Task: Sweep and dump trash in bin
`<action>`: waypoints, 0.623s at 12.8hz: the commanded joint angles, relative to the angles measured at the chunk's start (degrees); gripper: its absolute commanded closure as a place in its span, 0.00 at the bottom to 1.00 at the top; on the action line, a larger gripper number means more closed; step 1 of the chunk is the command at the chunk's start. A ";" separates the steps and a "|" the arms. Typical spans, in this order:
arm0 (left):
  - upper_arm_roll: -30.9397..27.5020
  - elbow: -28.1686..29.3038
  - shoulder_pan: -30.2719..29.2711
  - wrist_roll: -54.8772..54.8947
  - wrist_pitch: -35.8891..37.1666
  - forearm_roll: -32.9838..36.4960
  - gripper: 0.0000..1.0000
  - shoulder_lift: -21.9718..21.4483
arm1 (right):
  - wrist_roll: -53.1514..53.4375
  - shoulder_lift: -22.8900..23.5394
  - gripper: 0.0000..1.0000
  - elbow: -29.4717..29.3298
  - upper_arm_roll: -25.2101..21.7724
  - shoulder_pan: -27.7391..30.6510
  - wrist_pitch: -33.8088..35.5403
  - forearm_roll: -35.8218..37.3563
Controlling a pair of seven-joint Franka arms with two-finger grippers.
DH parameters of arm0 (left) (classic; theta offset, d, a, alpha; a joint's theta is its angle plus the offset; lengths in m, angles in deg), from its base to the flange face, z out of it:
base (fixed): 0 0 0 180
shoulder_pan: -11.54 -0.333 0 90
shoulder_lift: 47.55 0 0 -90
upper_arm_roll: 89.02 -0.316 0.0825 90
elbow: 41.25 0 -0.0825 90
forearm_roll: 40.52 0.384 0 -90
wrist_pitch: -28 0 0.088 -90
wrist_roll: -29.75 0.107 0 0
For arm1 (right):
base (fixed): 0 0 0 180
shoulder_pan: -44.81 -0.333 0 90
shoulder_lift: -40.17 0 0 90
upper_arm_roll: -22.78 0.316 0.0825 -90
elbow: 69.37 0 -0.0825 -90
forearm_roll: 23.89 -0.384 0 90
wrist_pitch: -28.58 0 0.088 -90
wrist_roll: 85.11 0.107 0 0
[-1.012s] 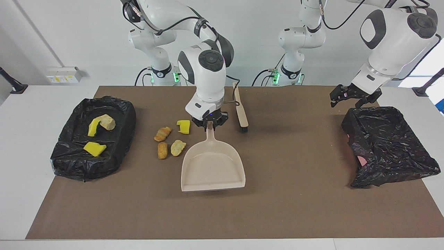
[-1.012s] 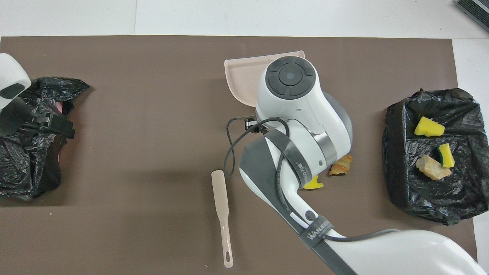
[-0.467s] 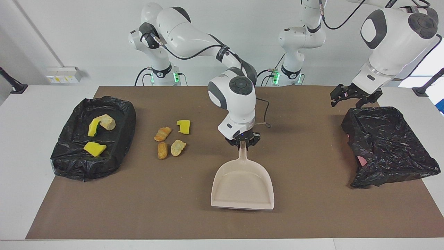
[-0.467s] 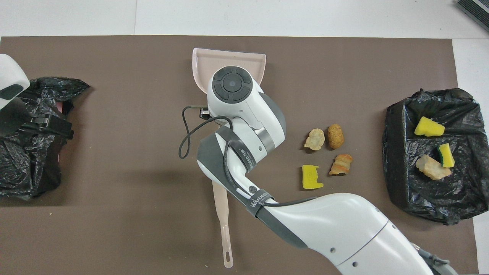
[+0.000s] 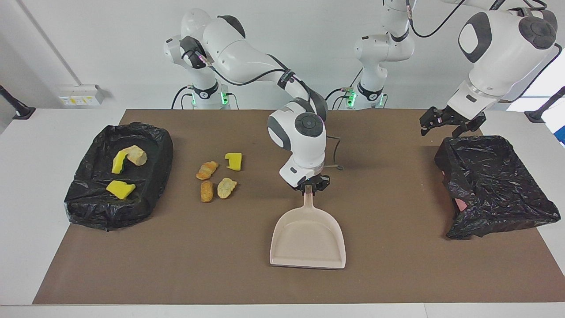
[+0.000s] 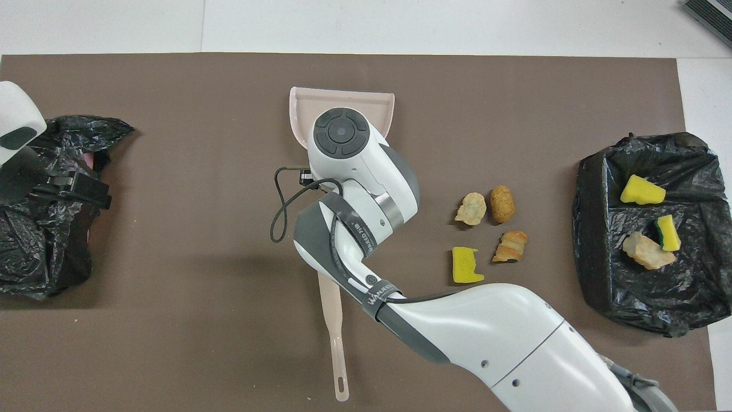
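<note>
- Right hand [image 5: 310, 189] clamped on dustpan [image 5: 308, 240] handle; long axis 12-to-6, mouth toward 6 in facing view.
- Left hand [image 5: 449, 124] spread wide over bin bag [image 5: 494, 185].
- Loose trash [image 5: 216, 176] at 9.

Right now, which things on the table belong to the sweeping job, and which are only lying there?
Belong to the job:
- four scraps on the mat
- dustpan, handle held by the right gripper
- brush
- black-lined bin under the open left gripper
- black-lined tray with three scraps

Just lying about:
- brown mat
</note>
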 commanded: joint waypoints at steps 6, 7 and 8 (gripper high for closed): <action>0.30 0.51 0.47 0.59 -1.45 -0.01 0.00 -0.19 | -1.78 -11.72 0.00 7.40 -0.12 2.77 4.42 -1.59; 0.39 0.60 1.52 0.59 -1.98 -0.01 0.00 0.25 | -1.26 -14.69 0.00 9.67 -0.03 2.95 6.73 -2.38; 0.39 0.60 3.27 0.50 -2.94 0.08 0.00 0.77 | -1.17 -18.46 0.00 12.82 -0.12 2.78 6.75 -5.17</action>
